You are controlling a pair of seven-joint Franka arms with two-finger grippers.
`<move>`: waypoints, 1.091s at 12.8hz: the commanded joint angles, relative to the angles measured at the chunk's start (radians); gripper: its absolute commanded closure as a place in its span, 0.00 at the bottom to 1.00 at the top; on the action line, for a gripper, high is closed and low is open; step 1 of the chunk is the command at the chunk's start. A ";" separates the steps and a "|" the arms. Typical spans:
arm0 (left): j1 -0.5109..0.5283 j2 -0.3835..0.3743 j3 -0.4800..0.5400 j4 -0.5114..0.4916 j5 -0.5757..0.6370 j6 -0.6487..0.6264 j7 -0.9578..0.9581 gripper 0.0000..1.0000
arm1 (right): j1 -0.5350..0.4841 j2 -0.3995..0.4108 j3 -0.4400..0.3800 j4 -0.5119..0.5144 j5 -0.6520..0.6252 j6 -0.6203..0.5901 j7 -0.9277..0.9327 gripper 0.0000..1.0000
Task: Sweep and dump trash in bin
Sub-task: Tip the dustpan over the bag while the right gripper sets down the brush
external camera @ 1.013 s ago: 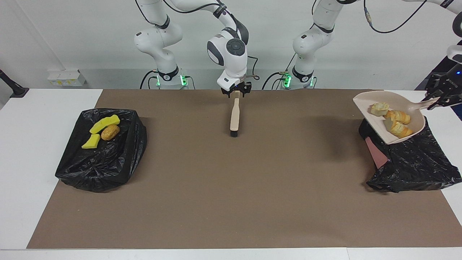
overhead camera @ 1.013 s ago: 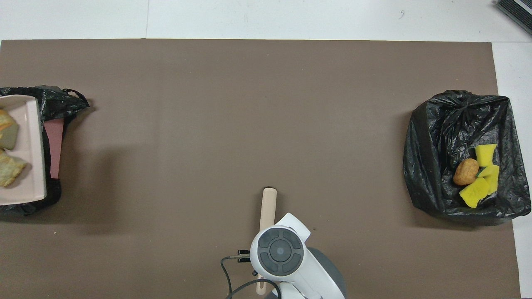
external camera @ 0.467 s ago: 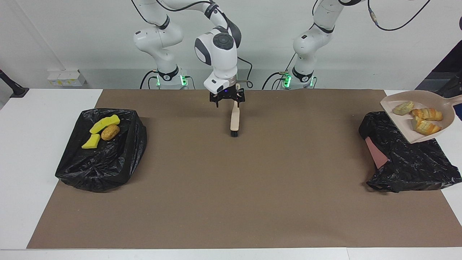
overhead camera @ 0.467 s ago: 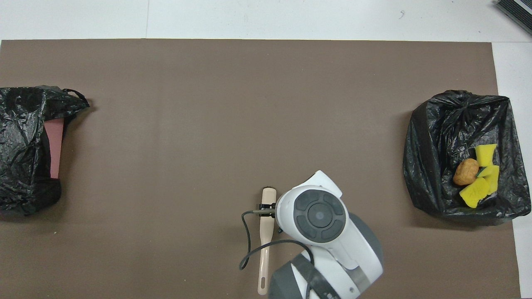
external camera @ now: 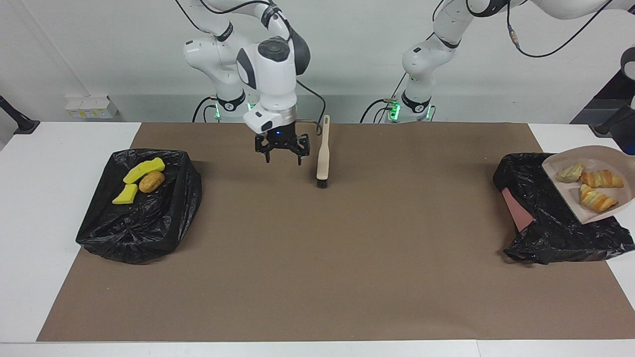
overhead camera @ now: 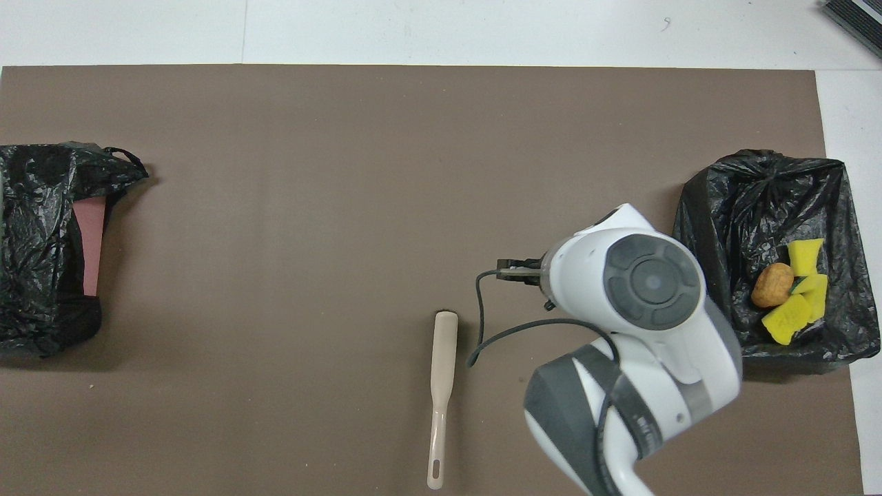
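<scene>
Right gripper [external camera: 283,157]: jaws spread wide, nothing in them, hanging over bare mat [external camera: 317,258] between the brush [external camera: 323,151] and the bin bag [external camera: 144,208] at the right arm's end. Brush lies flat on the mat, free of the gripper, bristle end pointing away from the robots. That bag holds three yellow sponge chunks [external camera: 144,170] and a brown lump [external camera: 152,182], touching each other. Left gripper is out of frame; jaws closed, and the handle side of the dustpan [external camera: 585,198] runs off the same edge, so the grip itself can't be seen. Dustpan is tilted over the second bin bag [external camera: 555,228] at the left arm's end, with three pastry pieces [external camera: 593,186] inside it.
</scene>
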 commanded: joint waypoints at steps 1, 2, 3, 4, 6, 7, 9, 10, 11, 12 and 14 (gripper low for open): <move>-0.066 -0.027 0.013 -0.033 0.120 -0.013 -0.099 1.00 | -0.015 -0.010 -0.096 0.080 -0.019 -0.083 -0.148 0.00; -0.068 -0.034 0.013 -0.040 0.170 -0.019 -0.121 1.00 | -0.015 -0.013 -0.139 0.109 -0.018 -0.118 -0.204 0.00; -0.080 -0.040 0.013 -0.056 0.239 -0.023 -0.156 1.00 | -0.015 -0.018 -0.173 0.143 -0.012 -0.165 -0.257 0.00; -0.096 -0.050 0.013 -0.063 0.296 -0.035 -0.164 1.00 | -0.024 -0.027 -0.196 0.183 -0.007 -0.222 -0.287 0.00; -0.097 -0.055 0.013 -0.062 0.393 -0.052 -0.181 1.00 | -0.055 -0.050 -0.215 0.241 -0.002 -0.317 -0.349 0.00; -0.093 -0.057 0.013 -0.062 0.404 -0.038 -0.182 1.00 | -0.061 -0.060 -0.224 0.264 -0.001 -0.359 -0.384 0.00; -0.080 -0.063 0.010 -0.050 0.392 -0.029 -0.178 1.00 | -0.066 -0.065 -0.272 0.335 0.001 -0.449 -0.433 0.00; -0.091 -0.070 0.008 -0.045 0.387 -0.029 -0.181 1.00 | -0.102 -0.067 -0.260 0.390 0.002 -0.512 -0.455 0.00; -0.097 -0.073 0.004 -0.039 0.377 -0.035 -0.178 1.00 | -0.148 -0.067 -0.241 0.439 0.007 -0.561 -0.466 0.00; -0.103 -0.080 -0.007 -0.022 0.351 -0.052 -0.178 1.00 | -0.189 -0.067 -0.211 0.480 0.036 -0.598 -0.482 0.00; -0.125 -0.095 -0.019 -0.017 0.259 -0.101 -0.184 1.00 | -0.182 -0.086 -0.220 0.511 0.042 -0.641 -0.489 0.00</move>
